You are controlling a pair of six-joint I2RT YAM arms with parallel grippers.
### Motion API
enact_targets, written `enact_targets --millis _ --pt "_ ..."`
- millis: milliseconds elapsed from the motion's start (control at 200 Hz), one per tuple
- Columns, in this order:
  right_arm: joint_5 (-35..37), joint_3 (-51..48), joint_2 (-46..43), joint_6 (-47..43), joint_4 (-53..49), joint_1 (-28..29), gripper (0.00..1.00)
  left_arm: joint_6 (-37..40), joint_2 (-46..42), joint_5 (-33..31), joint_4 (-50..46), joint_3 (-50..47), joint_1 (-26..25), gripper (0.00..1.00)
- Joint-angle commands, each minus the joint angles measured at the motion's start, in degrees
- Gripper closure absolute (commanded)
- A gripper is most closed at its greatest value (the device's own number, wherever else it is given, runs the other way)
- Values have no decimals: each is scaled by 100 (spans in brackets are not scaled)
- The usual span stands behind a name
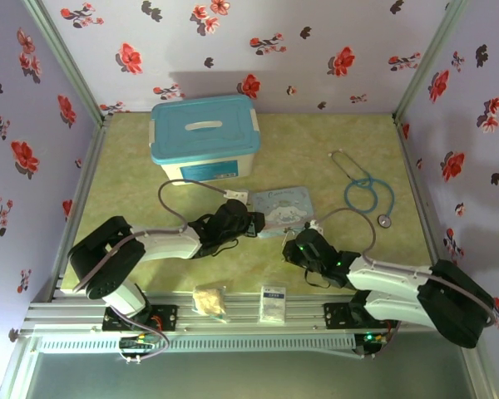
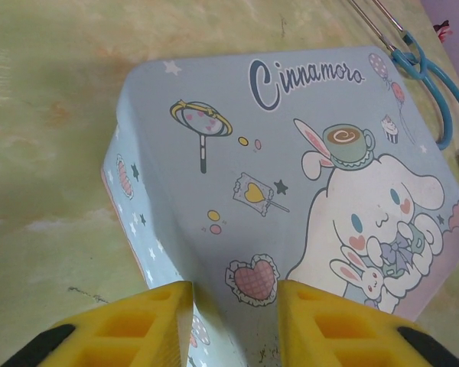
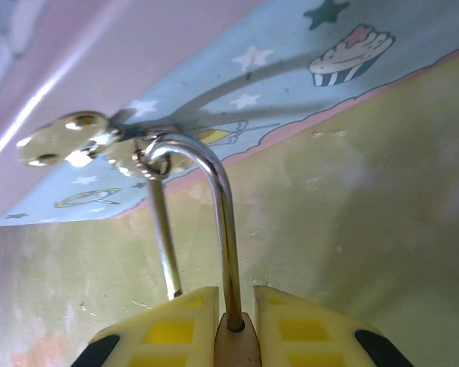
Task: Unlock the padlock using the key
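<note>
Padlock [image 3: 236, 340]: brass body pinched betw. the yellow fingers of the R gripper [image 3: 235, 306], jaws clenched on it; thin shackle [image 3: 223, 222] rises from the body and hooks thru a small metal hasp [image 3: 69, 141] on the side of the cartoon tin [image 3: 275, 69]; shackle's shorter leg ends bare, outside the body, just beside the L-hand finger.

Tin [image 2: 291, 191] sits mid-table [image 1: 333, 158], tilted; L gripper [image 2: 233, 306] grasps its near corner, one finger each side.

Top view: both arms meet at the tin [image 1: 283, 204]; stethoscope [image 1: 366, 187] lies to the right, apart; blue lidded box [image 1: 204, 137] behind, near the back wall.
</note>
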Motion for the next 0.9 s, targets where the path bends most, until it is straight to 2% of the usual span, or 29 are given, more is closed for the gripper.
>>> enact_targets --millis 0,70,275,440,690,730,895 --pt "716 -258 -359 245 94 -74 88 -111 314 -98 -634 -22 -30 67" --pt "795 -478 -501 100 490 -84 89 -218 283 -68 -401 -67 -39 67" --pt "1058 -379 -453 -139 252 -171 90 -132 381 -60 -457 164 -47 67" --pt "727 -422 23 -172 745 -384 90 -192 534 15 -401 194 -39 67" --pt "937 -481 -67 -208 1011 -461 92 -397 423 92 -116 154 -40 67" --pt "889 -409 -52 -286 895 -471 92 -394 347 94 -138 231 -39 64" --pt "664 -326 147 -447 809 -472 92 -176 125 132 -240 781 -39 41"
